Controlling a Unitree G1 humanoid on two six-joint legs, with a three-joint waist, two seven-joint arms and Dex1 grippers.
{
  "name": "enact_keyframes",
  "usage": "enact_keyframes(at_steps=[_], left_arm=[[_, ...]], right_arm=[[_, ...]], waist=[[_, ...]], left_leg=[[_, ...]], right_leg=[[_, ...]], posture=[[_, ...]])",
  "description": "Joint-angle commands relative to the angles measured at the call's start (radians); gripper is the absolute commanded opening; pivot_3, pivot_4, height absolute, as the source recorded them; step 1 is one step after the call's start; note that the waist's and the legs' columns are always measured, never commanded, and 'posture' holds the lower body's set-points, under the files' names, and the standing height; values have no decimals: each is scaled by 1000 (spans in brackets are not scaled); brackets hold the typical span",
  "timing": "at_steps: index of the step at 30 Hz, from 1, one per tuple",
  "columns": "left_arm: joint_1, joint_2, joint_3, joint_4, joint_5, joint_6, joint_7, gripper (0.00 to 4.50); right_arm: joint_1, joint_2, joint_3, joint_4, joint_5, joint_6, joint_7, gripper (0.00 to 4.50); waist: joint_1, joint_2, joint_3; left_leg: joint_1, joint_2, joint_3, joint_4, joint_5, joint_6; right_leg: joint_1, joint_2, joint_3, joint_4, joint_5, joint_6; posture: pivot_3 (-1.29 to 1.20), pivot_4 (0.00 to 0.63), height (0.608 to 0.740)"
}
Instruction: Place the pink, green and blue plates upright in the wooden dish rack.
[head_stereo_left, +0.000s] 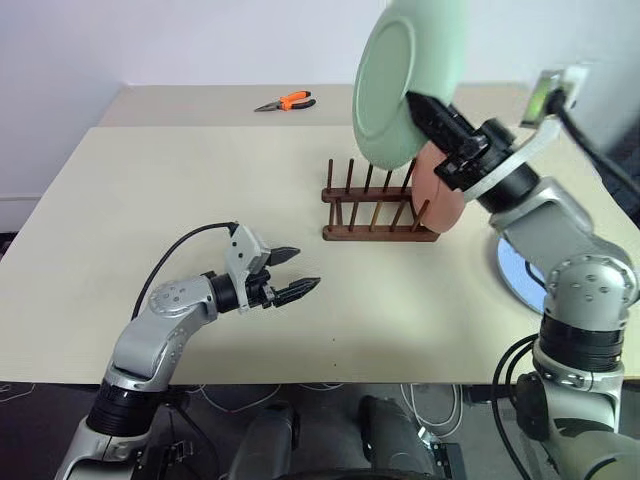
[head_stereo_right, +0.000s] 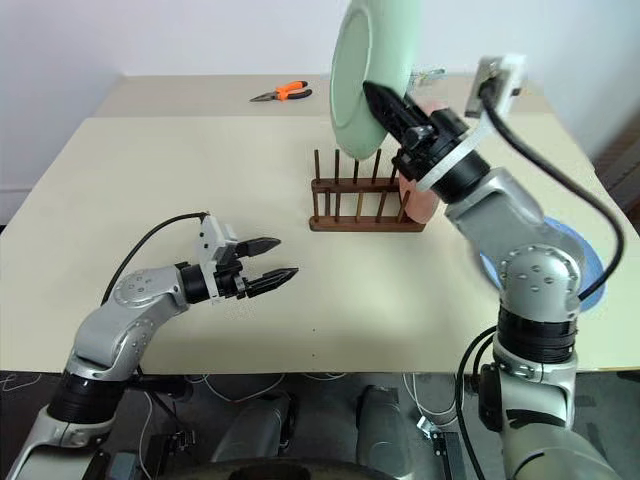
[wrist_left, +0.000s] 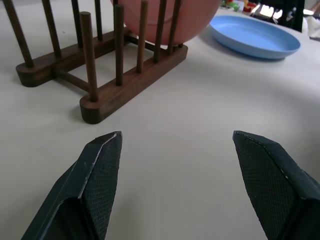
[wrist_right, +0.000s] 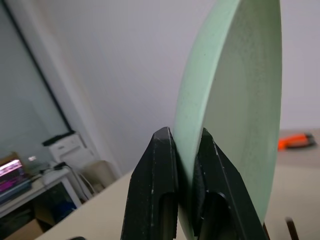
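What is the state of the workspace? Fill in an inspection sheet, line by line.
Surface: pale beige table top, a seam across the far part.
Job's things: small dark brown wooden dish rack near mid-table; round pale pink plastic plate upright at the rack's right end; round mint green plastic plate held on edge above the rack; round light blue plastic plate flat on the table to the right.
Clutter: orange-handled pliers at the far side.
End effectors: left end effector open, empty, above the table; right end effector shut on the green plate's rim.
Cables: black cable along the left arm; more cables under the near table edge.
Surroundings: white wall behind.
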Motion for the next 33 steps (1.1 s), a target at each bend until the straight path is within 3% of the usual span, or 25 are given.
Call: enact_keyframes(at_steps=[1,19,20,24,27,31,33], left_arm=[[4,-4,16,-48,-17,-7,8,3639],[-17,-10,-7,-22,-4,-18,2,3639],[-17,-11,-7,-22,-4,-18,2,3639],[-15,-10,-3,-24,-5,-16,1,3639],[-14,-8,-4,-27,-6,-13,0,3639],[-19,-3,-14,-24,-1,-12,-12,3639],[-24,-2,-23,-18,3,-14,-21,3639]], right_arm=[[1,20,2,-21,-31,-6,-23,36],[60,7,18,38,-235,27,-9,36],[56,11,19,46,-251,23,-8,825],[21,-18,35,25,-355,-28,33,2583],[-4,-103,43,-28,-428,-60,129,2583],[-39,-224,-61,-38,-398,-55,225,2583],[-23,-281,-133,-22,-387,-40,249,3155]], waist=[[1,0,0],[0,0,0],[0,0,0],[-1,0,0],[-2,1,1],[3,0,0],[7,0,0]], left_leg=[[0,0,0,0,0,0],[1,0,1,0,0,0],[1,0,1,0,0,0],[1,0,1,0,0,0],[1,0,1,0,0,0],[0,0,1,0,0,0],[1,0,1,1,0,0]], right_leg=[[0,0,0,0,0,0],[0,1,0,1,-1,-1],[0,1,0,1,-1,-1],[0,1,0,1,-1,-1],[0,1,0,1,-1,-1],[1,1,0,0,-1,-1],[2,1,-1,-1,-1,-1]], posture=[[0,150,740],[0,150,740],[0,150,740],[0,150,740],[0,150,740],[0,150,740],[0,150,740]])
